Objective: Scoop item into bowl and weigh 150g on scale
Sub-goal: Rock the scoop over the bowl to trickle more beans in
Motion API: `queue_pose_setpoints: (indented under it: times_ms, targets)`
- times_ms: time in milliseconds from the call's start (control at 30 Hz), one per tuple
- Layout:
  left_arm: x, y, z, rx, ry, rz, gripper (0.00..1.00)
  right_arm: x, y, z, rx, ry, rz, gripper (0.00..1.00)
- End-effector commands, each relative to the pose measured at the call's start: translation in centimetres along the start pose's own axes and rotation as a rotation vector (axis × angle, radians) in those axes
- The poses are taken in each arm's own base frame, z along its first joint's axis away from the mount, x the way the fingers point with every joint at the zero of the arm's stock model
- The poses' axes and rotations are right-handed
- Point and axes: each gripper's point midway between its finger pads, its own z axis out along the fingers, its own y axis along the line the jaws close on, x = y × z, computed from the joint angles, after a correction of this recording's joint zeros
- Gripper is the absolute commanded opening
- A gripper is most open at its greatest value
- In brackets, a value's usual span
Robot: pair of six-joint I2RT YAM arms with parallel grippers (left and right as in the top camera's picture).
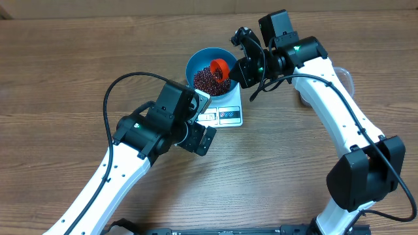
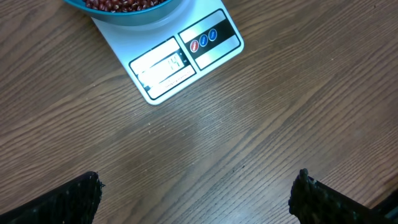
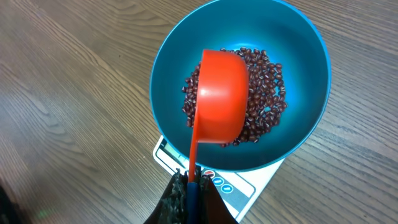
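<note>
Likely tipping beans (image 3: 267,93) into bowl (image 3: 298,37) on scale (image 1: 225,114) — with right gripper (image 3: 189,186) clamped on scoop (image 3: 221,99) handle, left gripper (image 2: 196,193) wide open, empty — next, read display (image 2: 163,67).

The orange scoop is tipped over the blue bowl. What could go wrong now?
The orange plastic scoop, pinched by its thin handle in the right gripper, is tipped over the round blue bowl; too many small red-brown beans could fall in and overshoot the weight. Its handle crosses the bowl's rim, so a bump might shift the bowl on the flat white scale and spoil the reading.
</note>
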Motion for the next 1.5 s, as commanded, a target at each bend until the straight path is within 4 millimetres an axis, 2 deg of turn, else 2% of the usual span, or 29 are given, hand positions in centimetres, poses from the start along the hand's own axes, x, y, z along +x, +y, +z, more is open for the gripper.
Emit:
queue_pose_setpoints:
  times_ms: [0,433,500,600,667,767,1467]
  targets:
    - [-0.1,-0.4,-0.1,0.016,-0.006,0.006,1.0,-1.4,0.6,-1.3,0.009,-0.048,-0.015,0.04]
    - [-0.1,-0.4,-0.1,0.016,-0.006,0.006,1.0,-1.9,-0.3,-1.4,0.057,-0.066,0.047,0.03]
    - [-0.1,-0.4,-0.1,0.016,-0.006,0.006,1.0,-1.7,0.4,-1.3,0.021,-0.059,0.031,0.04]
    - [-0.1,-0.4,-0.1,0.016,-0.006,0.006,1.0,-0.9,2.7,-1.3,-0.104,-0.038,-0.147,0.03]
    - [-0.1,-0.4,-0.1,0.016,-0.006,0.006,1.0,-1.1,1.8,-1.3,-0.052,-0.038,-0.115,0.04]
    - [-0.1,-0.4,-0.1,0.016,-0.006,0.006,1.0,-1.8,-0.5,-1.3,0.076,-0.06,0.037,0.04]
    - [-0.1,-0.4,-0.2,0.016,-0.006,0.006,1.0,-1.9,-0.6,-1.3,0.081,-0.067,0.047,0.04]
